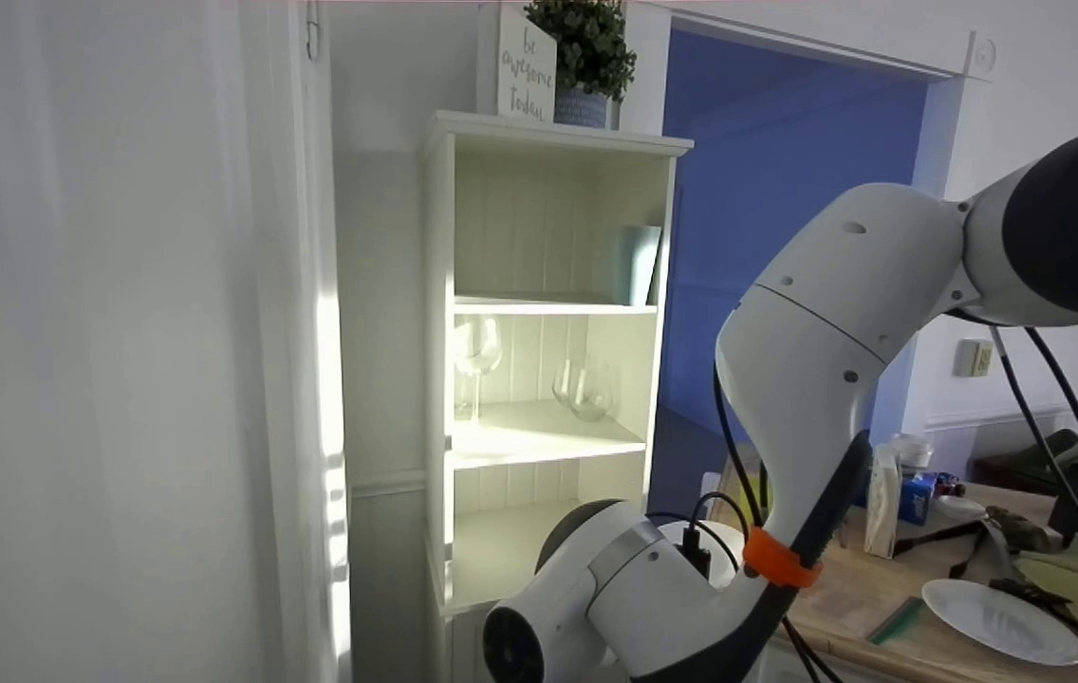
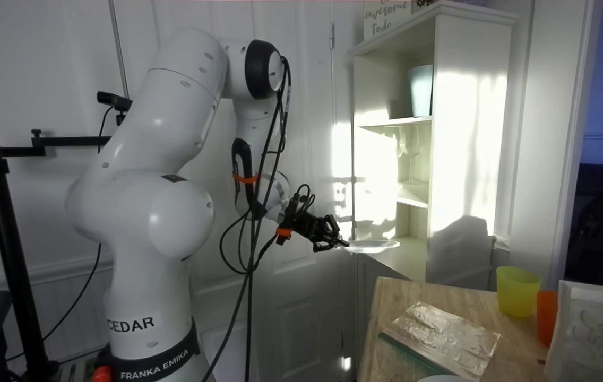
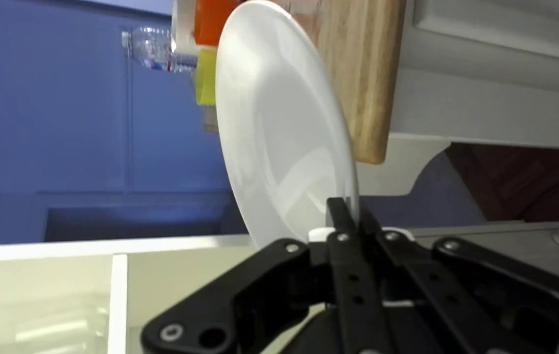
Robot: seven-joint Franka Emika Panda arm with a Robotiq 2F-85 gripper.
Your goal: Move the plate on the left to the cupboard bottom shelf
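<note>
The small white plate (image 2: 373, 246) is held out nearly level in the air beside the open front of the shelf unit. My gripper (image 2: 345, 244) is shut on its rim. In the wrist view, the gripper (image 3: 356, 211) has one finger on each side of the rim of the plate (image 3: 284, 113). In an exterior view, part of the plate (image 1: 722, 543) shows behind the arm, and the gripper is hidden. The cupboard bottom shelf (image 1: 501, 560) has its right part hidden by the arm there; it also shows in an exterior view (image 2: 410, 257), beyond the plate and slightly lower.
The larger white plate (image 1: 1004, 621) lies on the wooden table (image 2: 423, 291). A foil-covered thing (image 2: 442, 334), a yellow cup (image 2: 517, 292) and an orange cup (image 2: 545, 318) are there too. Glasses (image 1: 586, 389) stand on the middle shelf, a blue vase (image 1: 637, 266) above.
</note>
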